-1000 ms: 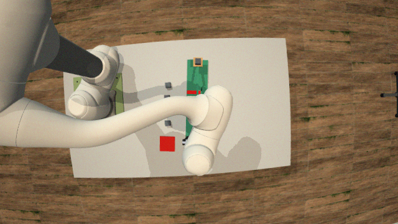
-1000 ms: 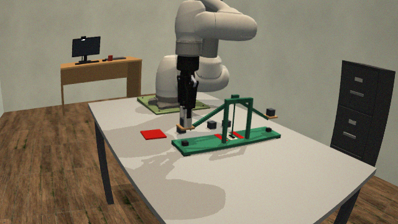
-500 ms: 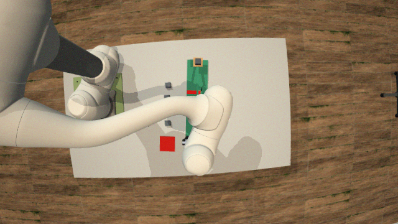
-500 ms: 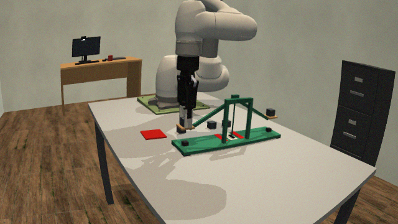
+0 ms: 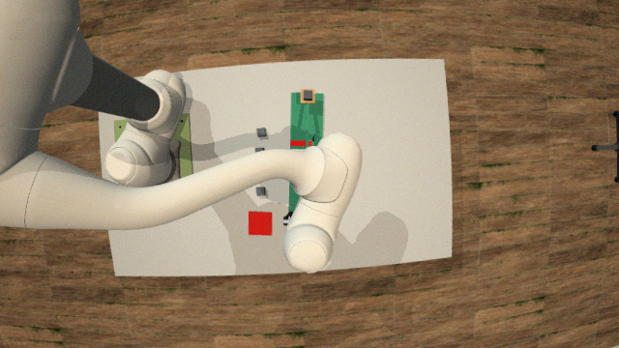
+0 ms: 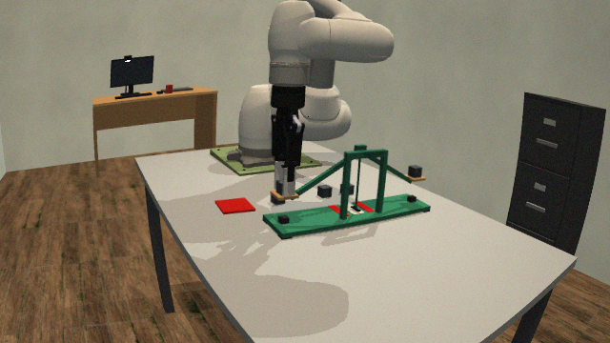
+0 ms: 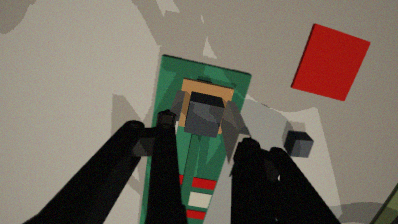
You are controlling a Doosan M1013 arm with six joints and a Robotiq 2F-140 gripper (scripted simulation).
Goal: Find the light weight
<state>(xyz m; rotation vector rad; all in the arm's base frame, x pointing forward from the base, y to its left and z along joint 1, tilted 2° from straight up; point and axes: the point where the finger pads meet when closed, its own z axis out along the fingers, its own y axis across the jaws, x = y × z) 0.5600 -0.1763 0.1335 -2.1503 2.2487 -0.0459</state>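
Orange near pan [image 6: 292, 195] [image 7: 207, 86] under my tool [image 5: 287, 219] [image 6: 285, 190] [image 7: 203, 108], whose fingers stand apart around the near weight [image 6: 279, 186] [image 7: 204, 119]. If I lift off crookedly, a pad could drag that weight or tip the pan. The far weight [image 5: 308, 95] [image 6: 415, 171] sits opposite; reading the pointer [image 6: 358, 183] while I'm touching anything could mislead me, putting a true weight on the red dish [image 5: 260, 223] [image 6: 234, 206] [image 7: 331, 62].
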